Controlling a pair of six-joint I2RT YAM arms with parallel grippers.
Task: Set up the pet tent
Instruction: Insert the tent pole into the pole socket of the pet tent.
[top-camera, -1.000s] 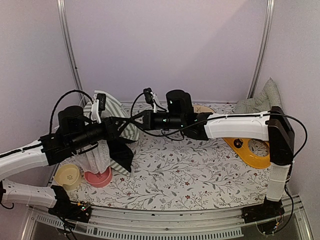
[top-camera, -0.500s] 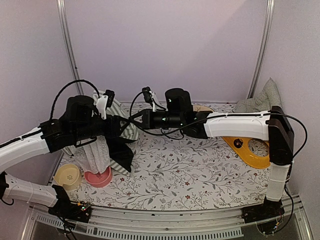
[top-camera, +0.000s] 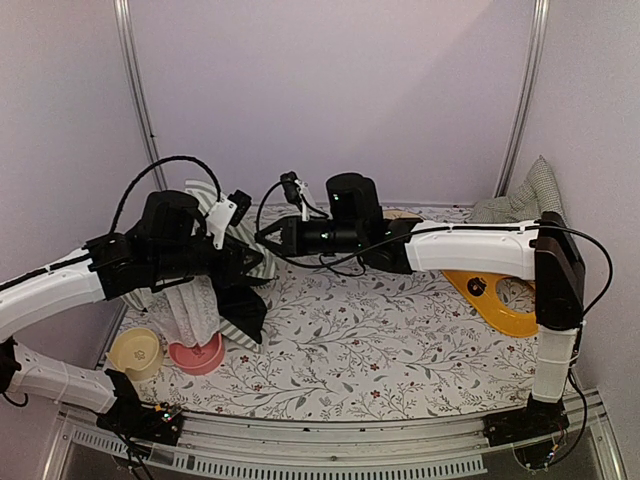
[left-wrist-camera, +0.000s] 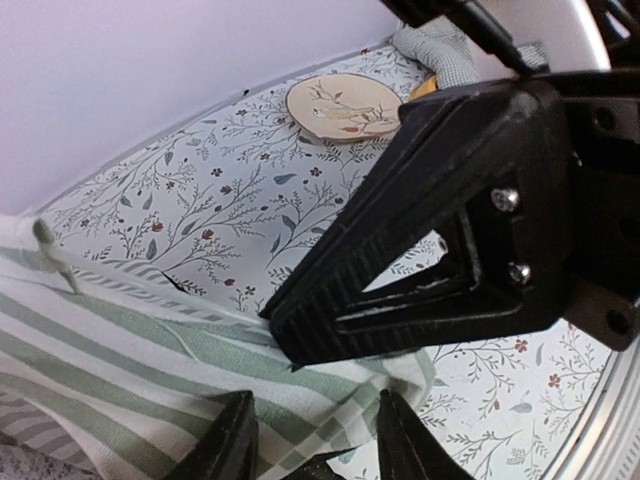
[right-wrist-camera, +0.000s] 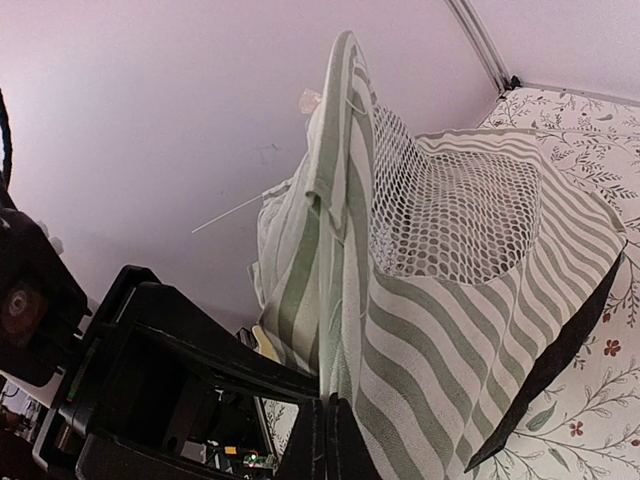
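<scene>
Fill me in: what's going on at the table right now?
Both arms are working the pet tent, bunched at the left side of the table. The right pincer is shut on its striped fabric below the mesh window. The left pincer straddles another fold, jaws apart; whether it grips is unclear. The tent is not fully up.

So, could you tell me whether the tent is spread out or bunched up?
Bunched up: the tent hangs in folds, pinched by the right gripper, its mesh window creased.
</scene>
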